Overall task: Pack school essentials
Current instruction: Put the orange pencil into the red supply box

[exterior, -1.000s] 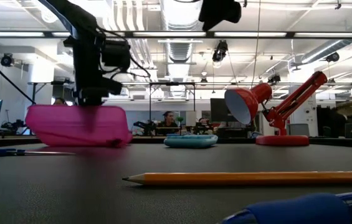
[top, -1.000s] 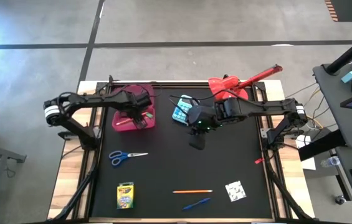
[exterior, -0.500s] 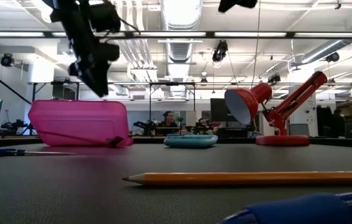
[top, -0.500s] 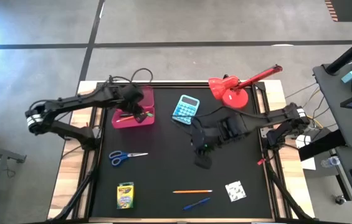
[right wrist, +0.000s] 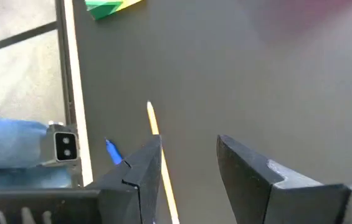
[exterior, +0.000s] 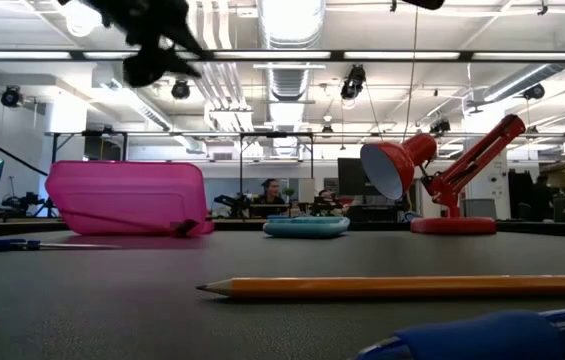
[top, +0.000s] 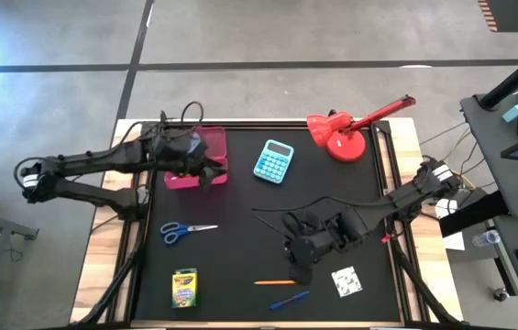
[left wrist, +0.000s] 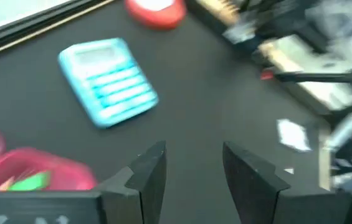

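A pink case [top: 194,158] lies at the table's far left, with something green [left wrist: 29,182] inside it. My left gripper [top: 211,172] hangs open above its right end, with nothing between the fingers [left wrist: 191,152]. Toward the near edge lie blue-handled scissors [top: 185,231], a crayon box [top: 184,287], an orange pencil [top: 283,282], a blue pen [top: 288,300] and a white patterned square [top: 347,280]. My right gripper [top: 300,268] stands open well above the pencil [right wrist: 160,162], slanting down and holding nothing.
A turquoise calculator [top: 274,160] lies at the far middle, and a red desk lamp [top: 346,128] stands at the far right. The black mat between the calculator and the pencil is bare. Beyond the table, the low view shows a room with people far off.
My left gripper has risen out of the pink case and drawn back toward the table's left edge, tipping from pointing down toward level. My right gripper has swung from beside the calculator toward the near edge and sunk a little, ending over the orange pencil.
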